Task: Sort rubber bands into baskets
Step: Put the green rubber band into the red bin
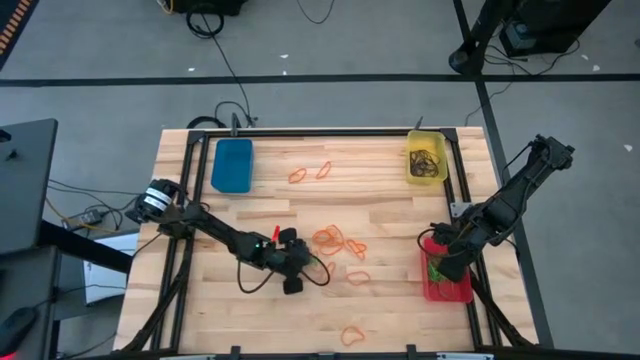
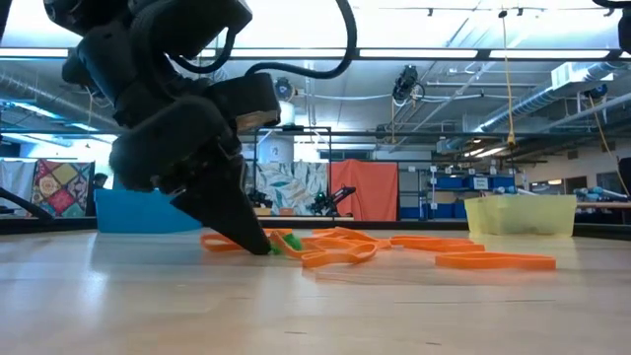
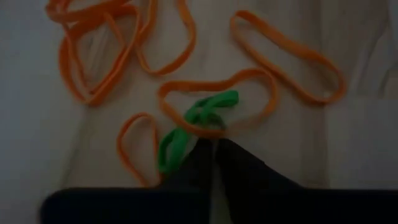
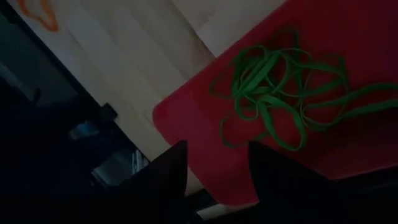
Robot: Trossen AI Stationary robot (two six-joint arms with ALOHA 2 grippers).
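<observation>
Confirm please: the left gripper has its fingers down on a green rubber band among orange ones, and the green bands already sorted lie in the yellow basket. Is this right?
Not quite. The sorted green bands lie in the red basket, as the right wrist view shows. The rest holds: the left gripper has its fingers down on a green rubber band among orange ones.

Pale wooden table (image 1: 220, 310) of jointed planks with a smooth matt finish, black metal frame (image 1: 330, 131) around it, glossy plastic baskets (image 1: 232, 165), thin matt rubber bands (image 3: 186, 127), dark matt gripper fingers (image 3: 249, 180).
</observation>
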